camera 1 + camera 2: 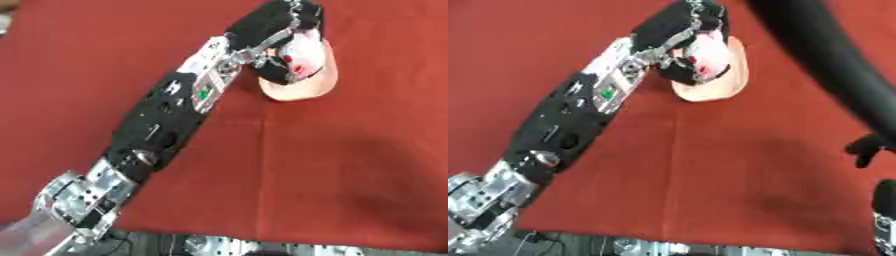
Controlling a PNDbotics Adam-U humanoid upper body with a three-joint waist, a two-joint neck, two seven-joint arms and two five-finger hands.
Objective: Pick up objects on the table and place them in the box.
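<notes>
A small white and pink toy is in my left hand, over a peach dish on the red table point(350, 170) at the upper middle. My left arm reaches up to it from the lower left. My left hand point(269, 22) covers the far side of it, black fingers curled over and around the top, so part of it is hidden. In the right eye view my right arm runs down from the top to the right edge, and its dark hand point(864, 149) hangs above the table well right of the dish. No box shows in either view.
The red cloth runs to the table's front edge at the bottom, where a metal frame point(223, 247) shows below it. Another dark part of the robot point(883, 200) sits at the lower right edge.
</notes>
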